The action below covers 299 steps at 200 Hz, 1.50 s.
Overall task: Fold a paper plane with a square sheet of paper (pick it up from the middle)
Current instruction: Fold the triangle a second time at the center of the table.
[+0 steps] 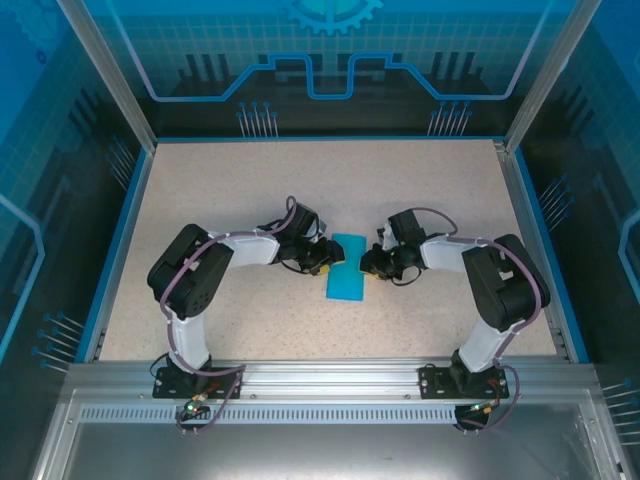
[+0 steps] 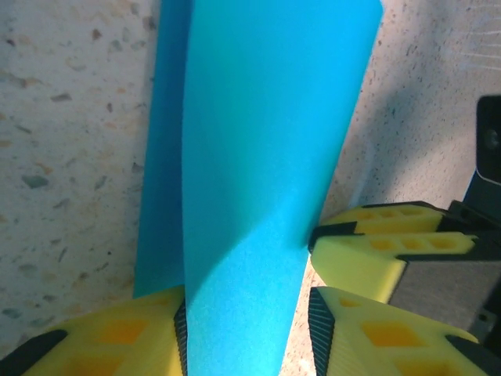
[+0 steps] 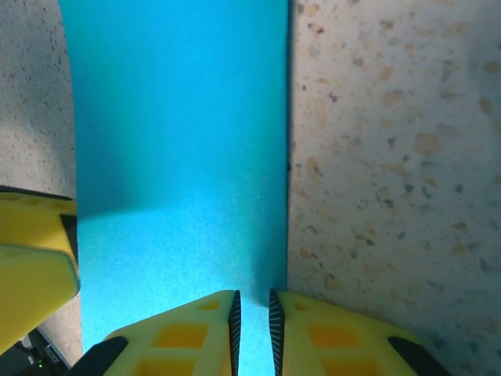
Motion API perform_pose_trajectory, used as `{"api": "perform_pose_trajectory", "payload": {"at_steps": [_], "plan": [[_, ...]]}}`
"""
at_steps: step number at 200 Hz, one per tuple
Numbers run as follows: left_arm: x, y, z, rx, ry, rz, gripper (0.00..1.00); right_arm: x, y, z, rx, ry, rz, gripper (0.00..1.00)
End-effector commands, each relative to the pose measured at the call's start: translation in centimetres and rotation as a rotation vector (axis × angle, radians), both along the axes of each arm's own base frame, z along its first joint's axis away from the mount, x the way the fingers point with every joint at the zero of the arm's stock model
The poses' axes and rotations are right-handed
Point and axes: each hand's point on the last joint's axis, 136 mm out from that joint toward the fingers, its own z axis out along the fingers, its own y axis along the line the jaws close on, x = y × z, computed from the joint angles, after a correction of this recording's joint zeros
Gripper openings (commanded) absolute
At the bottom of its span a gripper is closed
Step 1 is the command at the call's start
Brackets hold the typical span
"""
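Currently flanking the teal sheet of paper (image 1: 347, 270) from both long sides, mid-way across the speckled table (image 1: 250, 190); paper folded to a narrow rectangle. On the right gripper (image 3: 252, 301): pads nearly meeting, empty just above the paper, inside its edge. On the left gripper (image 2: 246, 317): spread fairly wide, straddling a raised, curling upper layer over a flat lower one. Just beside that layer, a yellow finger (image 2: 376, 254) of the right gripper.
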Motion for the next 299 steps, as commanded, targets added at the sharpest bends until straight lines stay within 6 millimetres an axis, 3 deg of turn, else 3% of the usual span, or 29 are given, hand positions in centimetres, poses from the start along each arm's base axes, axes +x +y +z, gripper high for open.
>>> {"api": "perform_pose_trajectory", "payload": {"at_steps": [1,47,94,118,189,223,247,299], "plan": [[0.7,-1.3,1.4,-0.091,0.007,-0.005,0.41,-0.9,-0.8,0.7,-0.035,-0.010,0.009,0.23],[0.9,-0.9,0.9,-0.080,0.024,0.021,0.33,-1.4,-0.7,4.3,-0.137,-0.198,0.073,0.37],[1.0,-0.9,1.0,-0.069,0.029,0.025,0.30,-4.4,1.5,6.4,-0.279,-0.406,0.230,0.46],[0.8,-0.7,1.2,-0.064,0.034,0.029,0.36,-6.1,2.6,6.4,-0.335,-0.469,0.300,0.51],[0.7,-0.7,1.8,-0.070,0.038,0.028,0.32,-8.1,4.9,7.2,-0.423,-0.579,0.445,0.64],[0.5,-0.6,1.7,-0.066,0.046,0.029,0.32,-8.3,6.2,5.7,-0.619,-0.589,0.545,0.68],[0.5,-0.7,1.9,-0.069,0.043,0.027,0.32,-8.1,8.3,5.9,-0.667,-0.623,0.563,0.70],[0.5,-0.6,1.8,-0.064,0.045,0.025,0.32,-7.5,8.2,4.7,-0.845,-0.637,0.544,0.70]]}}
